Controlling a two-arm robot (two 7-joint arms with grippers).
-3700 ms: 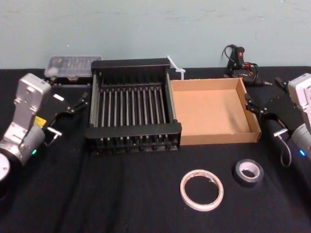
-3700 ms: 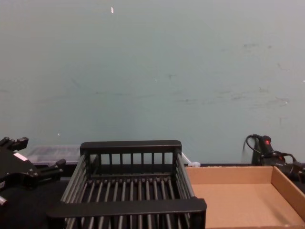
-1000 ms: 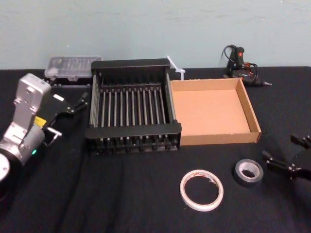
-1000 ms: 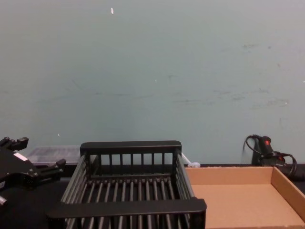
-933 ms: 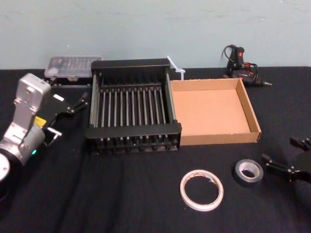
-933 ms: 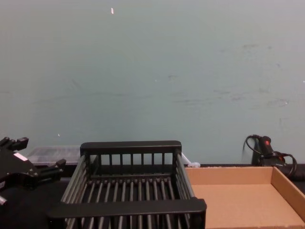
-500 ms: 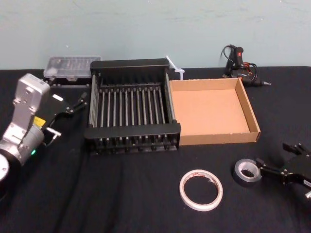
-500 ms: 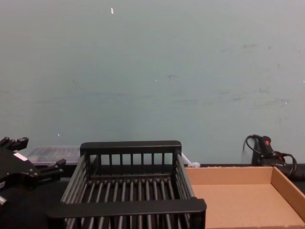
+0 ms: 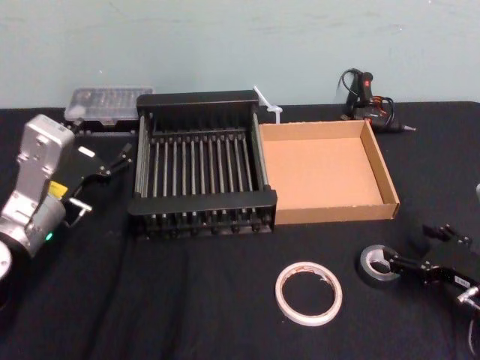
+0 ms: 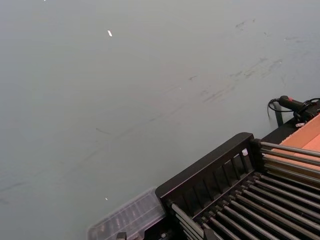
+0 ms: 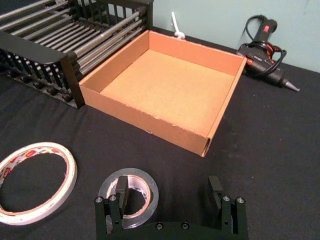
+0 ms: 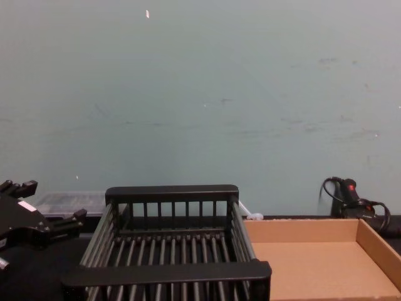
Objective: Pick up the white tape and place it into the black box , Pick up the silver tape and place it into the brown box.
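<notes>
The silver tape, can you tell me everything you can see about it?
The silver tape is a small ring-shaped roll with a dark grey-silver outer band, a paler grey top face and an open hole in the middle. It lies flat on the black table, right of the white tape and in front of the brown box. The right end effector is open around its edge: one finger reaches into the hole, the other sits outside. It isn't lifted.

Black table (image 9: 187,300) carries black box (image 9: 201,217), brown box (image 9: 330,214), white tape (image 9: 308,292), silver tape (image 9: 377,266), seemingly flat.
</notes>
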